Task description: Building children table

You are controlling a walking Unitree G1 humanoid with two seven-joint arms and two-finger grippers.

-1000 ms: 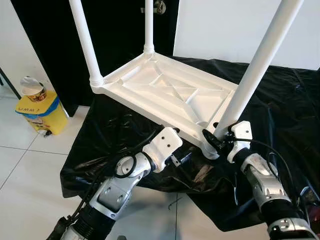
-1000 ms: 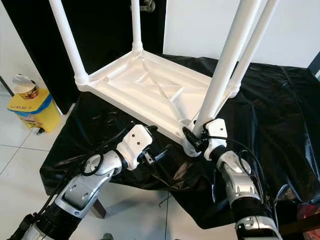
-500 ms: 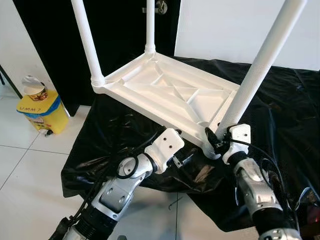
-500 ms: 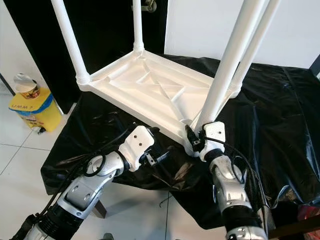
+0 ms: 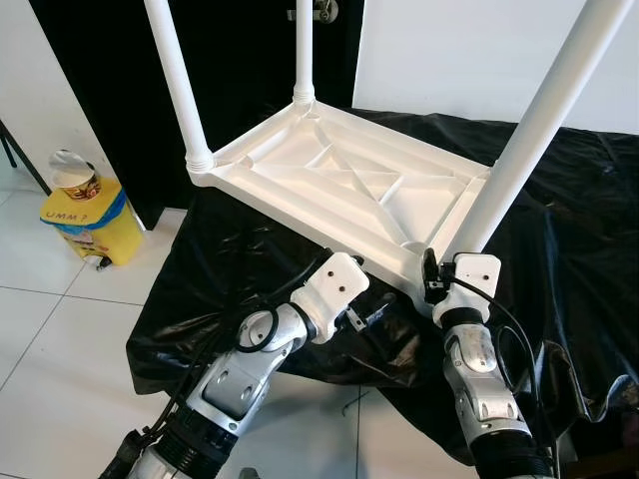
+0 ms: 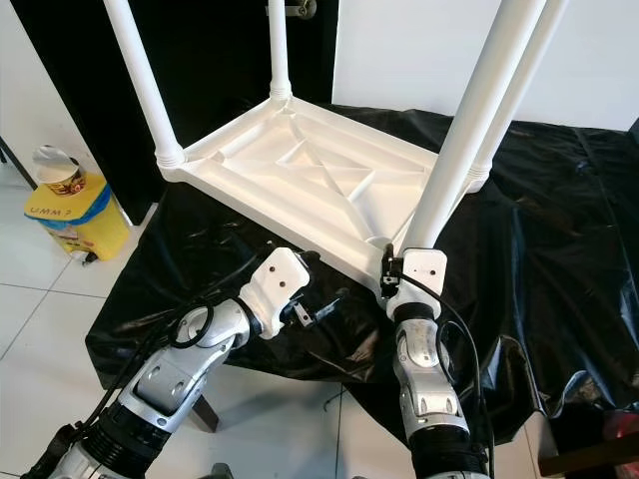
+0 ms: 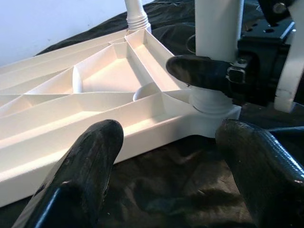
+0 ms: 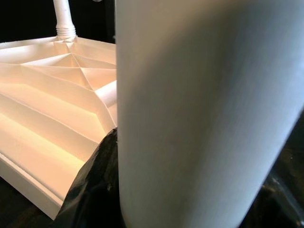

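A white plastic children's table [image 5: 339, 185] lies upside down on a black sheet [image 5: 589, 230], its legs pointing up. My right gripper [image 5: 439, 284] is shut on the near right leg [image 5: 519, 150], just above the socket at the table's corner. The right wrist view has that leg [image 8: 199, 114] close up between the black fingers [image 8: 95, 190]. My left gripper [image 5: 374, 317] is open, low over the sheet just in front of the table's near edge. Through its fingers [image 7: 90, 156] I see the corner socket [image 7: 213, 102] and one right finger [image 7: 199, 71] hooked around the leg.
A yellow bin [image 5: 85, 215] with a cup on top stands on the white tiled floor to the left. A dark door [image 5: 250, 60] and a white wall [image 5: 449, 50] are behind the table. The sheet hangs over the front edge of its support.
My right forearm has swung inward to the left and now stands nearly upright under the leg, still holding it. The left arm has barely moved. The camera has shifted slightly.
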